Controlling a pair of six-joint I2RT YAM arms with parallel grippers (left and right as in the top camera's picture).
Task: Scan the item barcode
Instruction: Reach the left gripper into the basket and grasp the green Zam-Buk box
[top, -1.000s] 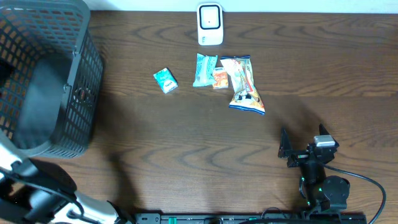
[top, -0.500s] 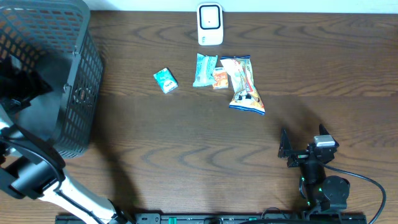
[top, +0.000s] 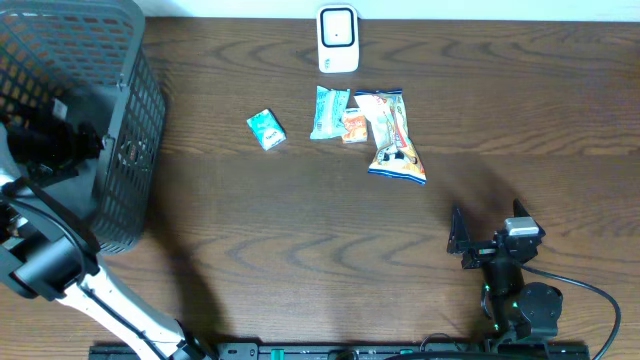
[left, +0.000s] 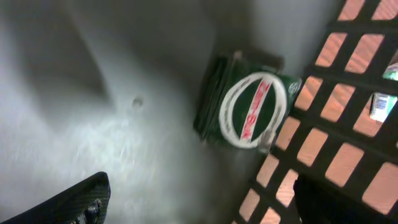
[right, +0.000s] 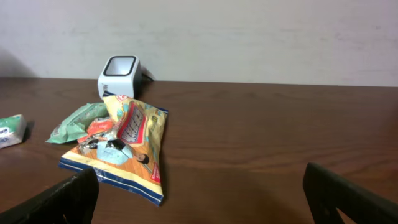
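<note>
Closest in, the left wrist camera looks down inside the basket (left: 124, 93). A dark green pack (left: 249, 109) with a white ring and red lettering lies on the grey floor, pushed up against the mesh wall. The overhead camera does not show that pack, because the left gripper (top: 68, 140) covers that part of the basket. The left arm rises from the near left corner of the table (top: 300, 250), bends over the basket rim and reaches down inside. Its fingers (left: 74, 202) stand wide apart at the two bottom corners of the wrist picture, with nothing between them. The dark green pack lies just ahead of them, touching neither.

The right gripper (top: 487, 240) sits low at the near edge on the right, pointing toward the far side, its jaws spread wide and empty. Well ahead of it lies a yellow bag (top: 395, 140), the nearest of a small cluster. An orange packet (top: 354, 125) and a pale green wrapper (top: 329, 111) lie against its left side, and a teal box (top: 266, 129) lies apart, further left. Farthest off, a white scanner (top: 338, 38) stands at the far edge. The right wrist camera shows its dark-framed slanted top and the pale wall (right: 249, 37) behind it.
</note>
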